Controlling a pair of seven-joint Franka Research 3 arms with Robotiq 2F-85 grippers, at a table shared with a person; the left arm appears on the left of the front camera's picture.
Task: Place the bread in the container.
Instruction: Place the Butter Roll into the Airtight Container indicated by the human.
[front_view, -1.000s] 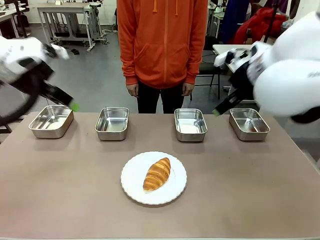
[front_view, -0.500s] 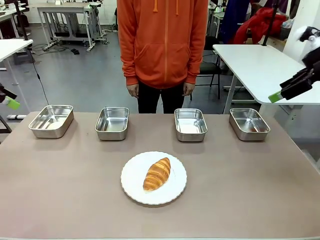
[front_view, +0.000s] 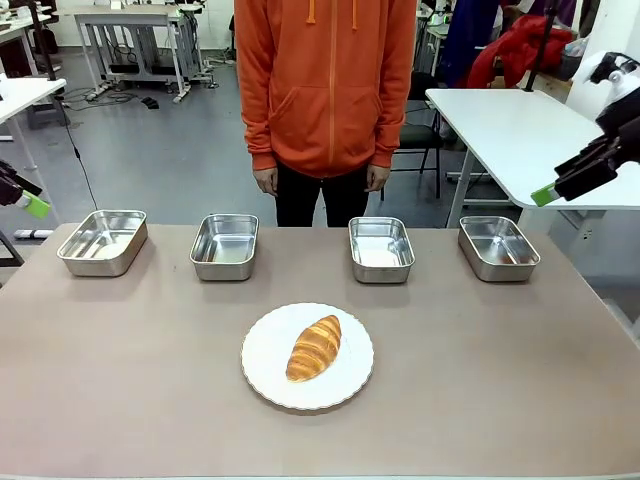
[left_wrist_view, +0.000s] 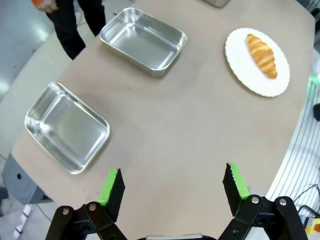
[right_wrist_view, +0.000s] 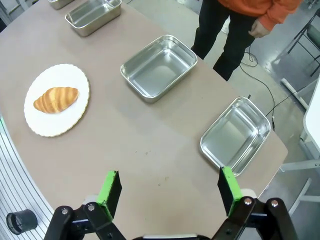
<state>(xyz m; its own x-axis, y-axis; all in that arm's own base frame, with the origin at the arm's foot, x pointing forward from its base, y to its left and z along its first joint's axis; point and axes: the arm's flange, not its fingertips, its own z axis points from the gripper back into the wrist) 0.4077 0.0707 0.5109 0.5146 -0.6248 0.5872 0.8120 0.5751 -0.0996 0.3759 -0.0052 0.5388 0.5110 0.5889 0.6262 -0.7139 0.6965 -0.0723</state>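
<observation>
The bread (front_view: 315, 347), a golden-brown croissant, lies on a round white plate (front_view: 264, 372) near the middle of the table (front_view: 110, 380), on the robot's side of a row of 4 steel trays: the far-left container (front_view: 102, 242), the centre-left container (front_view: 224, 246), the centre-right container (front_view: 381, 249) and the far-right container (front_view: 498, 247). All 4 stand apart from one another along the far edge, well apart from the plate. The left gripper (left_wrist_view: 172, 176) hangs high off the table's left end, jaws spread wide and grasping nothing. The right gripper (right_wrist_view: 169, 176) hangs high off the right end, likewise released, its green pads far apart. A person in an orange hoodie (front_view: 325, 80) stands at the far side, the person's hands (front_view: 265, 180) hanging loosely curled.
</observation>
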